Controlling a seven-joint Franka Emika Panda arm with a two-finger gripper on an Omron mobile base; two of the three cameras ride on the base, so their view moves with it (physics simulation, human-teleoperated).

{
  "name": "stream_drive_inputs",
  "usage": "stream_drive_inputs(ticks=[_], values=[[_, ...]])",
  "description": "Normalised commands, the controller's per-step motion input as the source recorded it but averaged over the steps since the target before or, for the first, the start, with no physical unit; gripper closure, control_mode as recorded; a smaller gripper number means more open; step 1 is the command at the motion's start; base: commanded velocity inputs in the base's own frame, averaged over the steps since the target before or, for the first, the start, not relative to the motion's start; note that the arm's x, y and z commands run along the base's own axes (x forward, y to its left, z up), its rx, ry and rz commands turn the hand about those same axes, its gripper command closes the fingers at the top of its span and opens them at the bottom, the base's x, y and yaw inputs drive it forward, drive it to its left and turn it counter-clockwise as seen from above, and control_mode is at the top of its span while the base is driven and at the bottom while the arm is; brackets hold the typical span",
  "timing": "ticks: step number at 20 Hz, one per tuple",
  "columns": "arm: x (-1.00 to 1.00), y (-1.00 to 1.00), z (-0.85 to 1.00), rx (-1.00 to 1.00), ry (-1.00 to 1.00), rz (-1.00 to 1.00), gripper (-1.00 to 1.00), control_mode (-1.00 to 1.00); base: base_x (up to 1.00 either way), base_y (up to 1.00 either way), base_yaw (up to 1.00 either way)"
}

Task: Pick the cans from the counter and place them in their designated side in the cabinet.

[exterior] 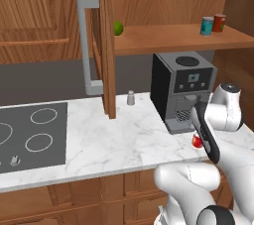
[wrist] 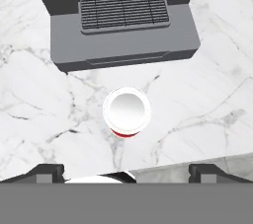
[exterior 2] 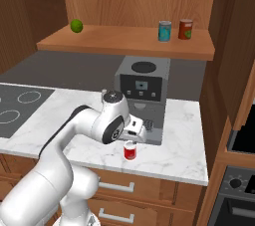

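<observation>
Reach step: tool (exterior 2: 135,131) released, jaws wide, above red can (wrist: 126,111) on bench (exterior: 114,140) (teal can (exterior 2: 165,31) already shelved). Next: descend, clamp.

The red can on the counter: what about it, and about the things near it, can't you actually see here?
- Red can: the hand view shows its silvery top; its side and label stay hidden.
- Same can in the left base view: the arm partly covers it.
- Coffee machine: cut off by the hand view's top edge.
- Shelf cans' labels: too small to read.
</observation>
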Motion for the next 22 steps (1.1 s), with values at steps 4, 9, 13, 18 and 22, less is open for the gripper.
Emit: stream_drive_inputs(ticks=[4,9,13,18,22], values=[[0.05,-0.01,-0.18,0.0,0.0,0.0,-1.0,-1.0,0.0,0.0,0.0],[0.06,-0.01,-0.18,0.0,0.0,0.0,-1.0,-1.0,0.0,0.0,0.0],[0.06,0.0,-0.18,0.0,0.0,0.0,-1.0,-1.0,0.0,0.0,0.0],[0.07,0.0,-0.17,0.0,0.0,0.0,-1.0,-1.0,0.0,0.0,0.0],[0.1,0.0,-0.16,0.0,0.0,0.0,-1.0,-1.0,0.0,0.0,0.0]])
